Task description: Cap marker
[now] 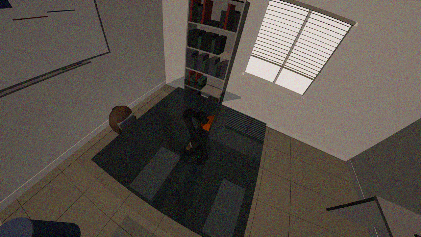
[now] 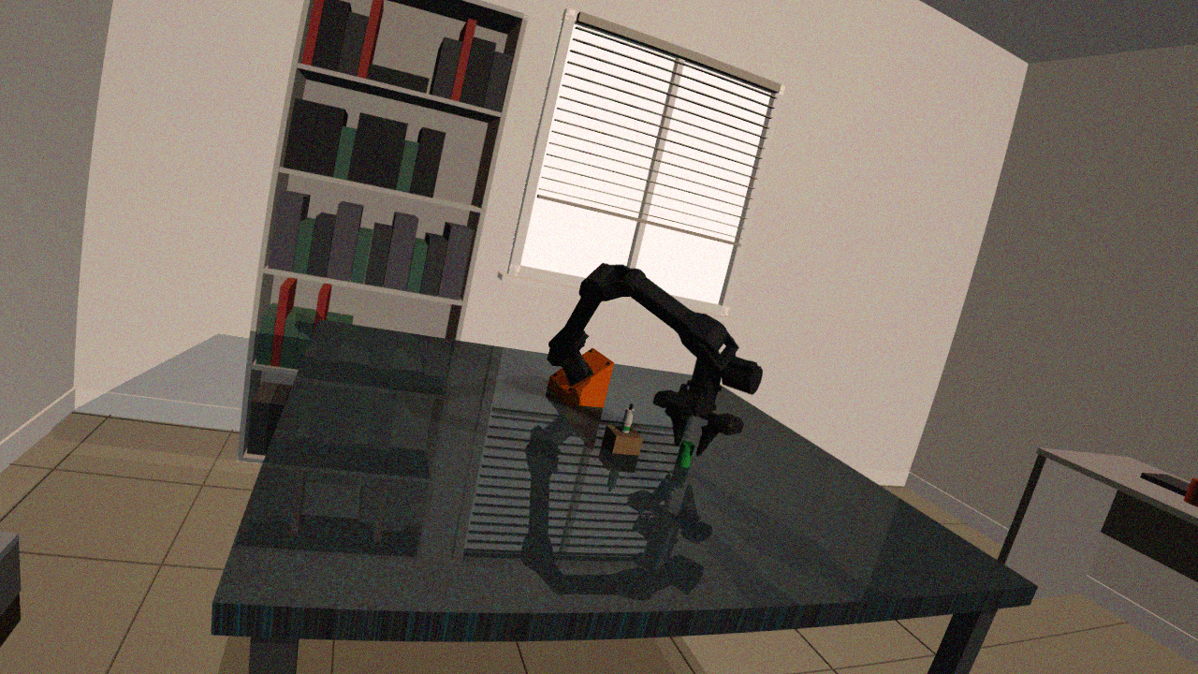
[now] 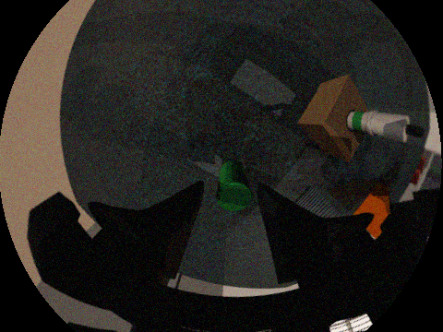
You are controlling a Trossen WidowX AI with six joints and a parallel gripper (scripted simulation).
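Observation:
The green cap [image 2: 685,457] [image 3: 234,197] stands upright on the dark table [image 2: 401,578]. My gripper [image 2: 692,446] [image 3: 231,186] points down and is open, with its fingertips low at the cap, one on either side; gaps show beside the cap in the wrist view. The white marker [image 2: 628,420] [image 3: 383,124] with a green band and dark tip stands upright, uncapped, in the brown holder block [image 1: 187,148] [image 2: 622,441] [image 3: 325,106]. In the top view the arm hides the cap and much of the marker.
The orange arm base [image 1: 207,126] [image 2: 588,387] [image 3: 375,209] sits at the back of the table, behind the holder block. The holder block and upright marker stand beside the gripper, to its left in the exterior view. Window reflections show on the glossy table top.

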